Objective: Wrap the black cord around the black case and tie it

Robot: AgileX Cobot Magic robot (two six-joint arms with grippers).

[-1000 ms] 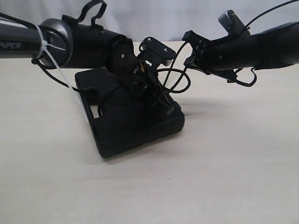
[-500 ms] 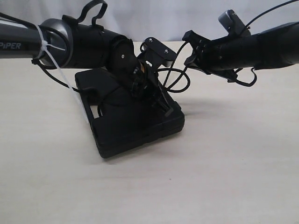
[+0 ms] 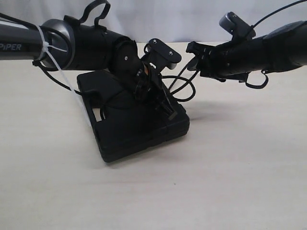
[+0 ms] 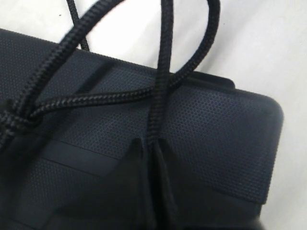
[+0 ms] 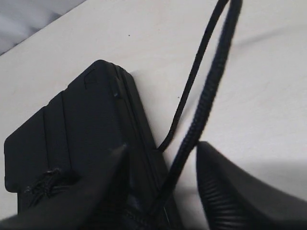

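We see the black case (image 4: 216, 124) as matt plastic, its lid finely stippled, with smoother bands pressed in. The black cord (image 4: 96, 98) reads to us as braided fibre, coarse and dull. The worktop (image 3: 230, 182) looks smooth, pale and matt. On the right hand (image 5: 162, 146) we find one finger (image 5: 225, 191) finely ribbed and dull. The left arm's grey sleeve (image 3: 55, 28) has a soft sheen.

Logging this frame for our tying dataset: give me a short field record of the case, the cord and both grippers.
black case: lying flat on the table
black cord: crossing over the case, knotted on top, a loop reaching past the case's edge
left gripper: shut on the black cord, over the case
right gripper: open, a cord strand running between its fingers
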